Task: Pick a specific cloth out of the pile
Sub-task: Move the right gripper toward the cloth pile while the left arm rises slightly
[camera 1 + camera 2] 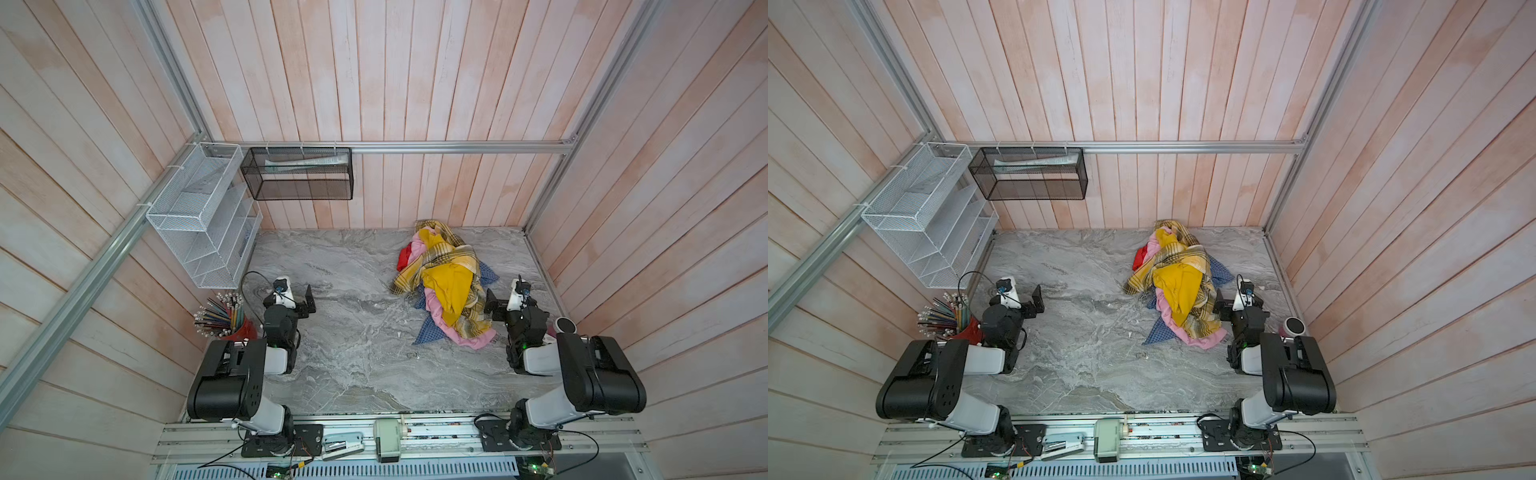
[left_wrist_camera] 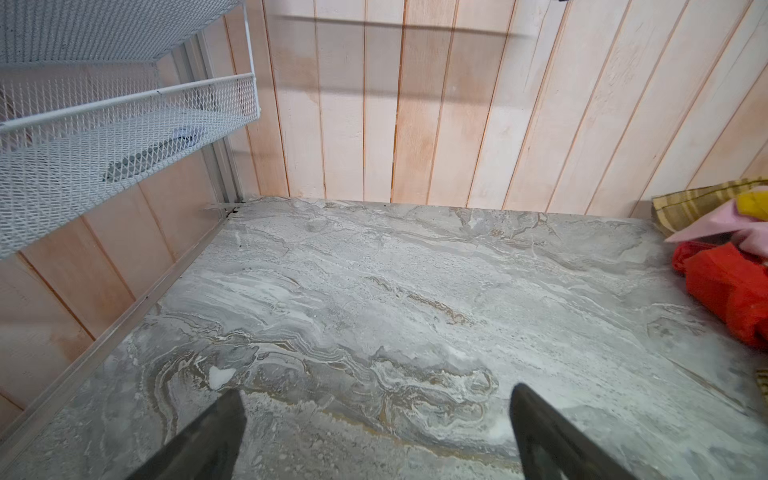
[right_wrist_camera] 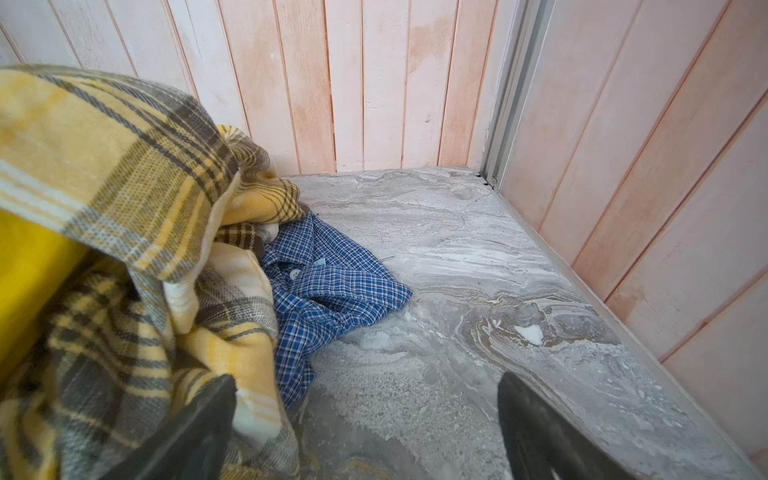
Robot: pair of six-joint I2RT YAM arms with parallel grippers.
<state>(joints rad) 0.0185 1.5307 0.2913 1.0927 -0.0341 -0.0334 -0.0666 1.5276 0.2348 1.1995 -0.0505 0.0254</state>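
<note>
The pile point(image 1: 446, 286) point(image 1: 1177, 286) lies at the back right of the marble table: yellow-brown plaid on top, mustard yellow, pink and red under it. The cloth, blue with a fine check, sticks out from beneath at the near corner point(image 1: 428, 333) point(image 1: 1156, 334) and at the right side point(image 3: 332, 291), where a collar and a button show. My right gripper point(image 1: 490, 305) point(image 3: 365, 386) stands open just right of the pile, one finger against the plaid, nothing between its jaws. My left gripper point(image 1: 311, 301) point(image 2: 376, 399) is open over bare table at the left, well away from the pile.
A white mesh rack point(image 1: 199, 220) and a black mesh basket point(image 1: 297, 174) hang at the back left. A red cup of pencils point(image 1: 230, 320) stands beside the left arm. A round white object point(image 1: 565, 325) sits by the right arm. Walls close in on both sides.
</note>
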